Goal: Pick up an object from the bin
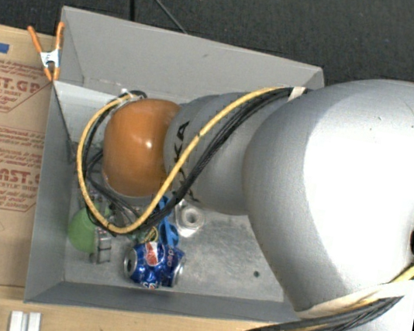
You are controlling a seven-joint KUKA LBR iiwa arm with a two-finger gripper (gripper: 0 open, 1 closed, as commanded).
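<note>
A crushed blue can (153, 263) lies lower centre in the bin (208, 67). Just left of it, the hand (103, 246) hangs beside a green round thing (81, 231); how far the hand is open cannot be told. A small white piece (188, 219) lies above the can.

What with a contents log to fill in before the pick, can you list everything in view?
crushed drink can: 1, blue with red and white, bin floor, near front wall
round thing: 1, green, front left of floor, partly under cables
small cylinder: 1, white, floor behind the can, beside the arm
bin: 1, grey metal
arm: 1, silver, from the right, orange cover, yellow and black cables
hand: 1, dark grey, under the cover, beside the green thing
</note>
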